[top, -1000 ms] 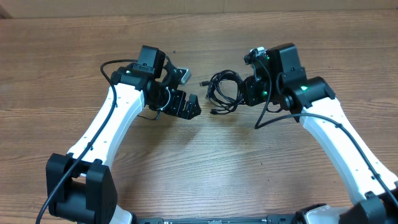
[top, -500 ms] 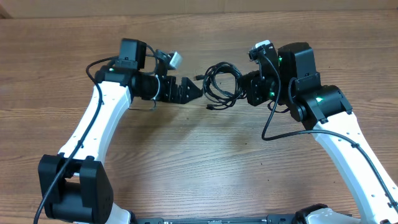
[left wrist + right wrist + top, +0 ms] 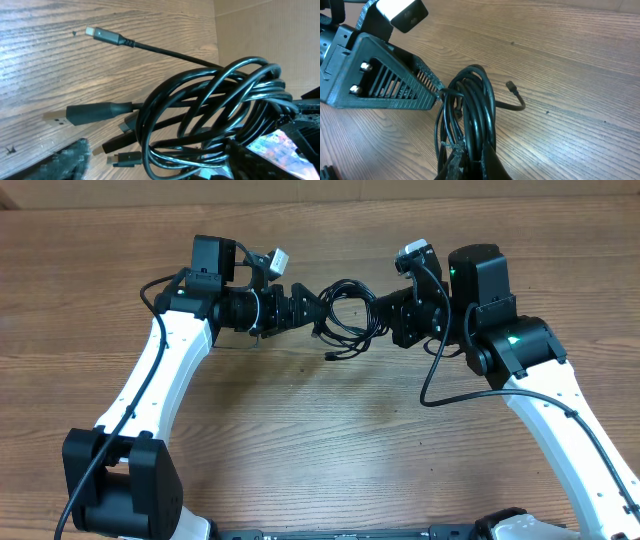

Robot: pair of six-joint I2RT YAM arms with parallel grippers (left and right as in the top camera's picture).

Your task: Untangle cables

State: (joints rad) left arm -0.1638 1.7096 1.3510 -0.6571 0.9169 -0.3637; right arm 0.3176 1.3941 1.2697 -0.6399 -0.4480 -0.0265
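Whereas a sec ago the left gripper (image 3: 308, 312) sat apart from the cables (image 3: 347, 320), it's now swung across & its tip touches the bundle's left side. Meanwhile the right gripper (image 3: 385, 317) has risen higher above the table w/ the bundle and is clamped on the coil's right side, so the coil sits between the 2 arms. Left fingers (image 3: 427, 82): tip is against a strand, but not pinched, just touching.

Judgement: setup for drawing 1 strand out vs. the held coil. Nothing is freed yet, loops all wound together. Loose ends sticking out: silver-tipped plug (image 3: 102, 35), fat plug (image 3: 85, 114), small plug (image 3: 511, 86).

Room: bare wood in front of both arms is wide open. Far edge is near behind the bundle, so pulling sideways or toward the base looks safer than pulling back.
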